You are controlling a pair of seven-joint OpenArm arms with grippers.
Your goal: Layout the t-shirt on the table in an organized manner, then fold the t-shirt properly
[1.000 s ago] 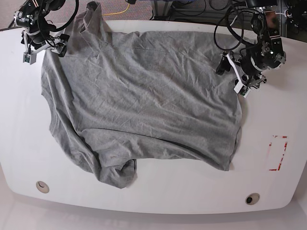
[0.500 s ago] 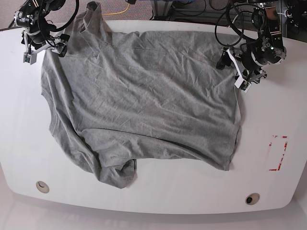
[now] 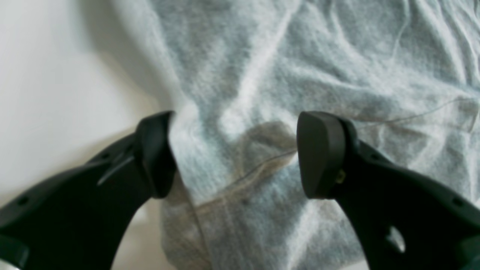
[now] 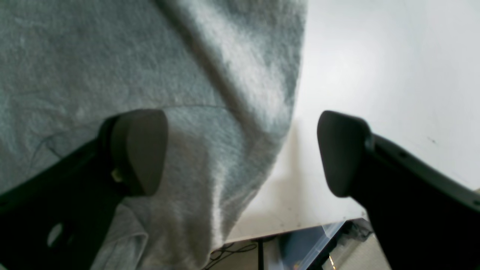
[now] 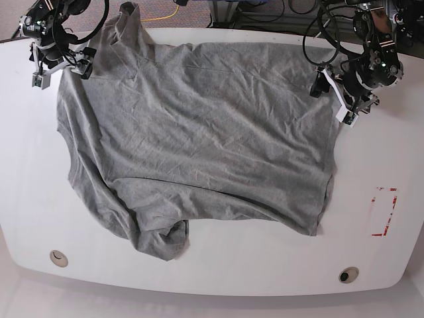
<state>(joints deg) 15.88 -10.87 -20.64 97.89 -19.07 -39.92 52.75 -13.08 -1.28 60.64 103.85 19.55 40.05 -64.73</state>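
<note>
Beyond the far edge of the work surface, the base view shows a strip of dull grey-brown floor crossed by a yellow cable and several black cables (they tangle near dark equipment at the top). Light is even and bright, leaving soft glare. Below the edge, the right wrist view shows a blue bin

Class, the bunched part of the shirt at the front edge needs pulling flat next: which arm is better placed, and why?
Neither is close. The left hand, open over the t-shirt hem, sits slightly farther from the bunch; the right hand is open at the far corner.
</note>
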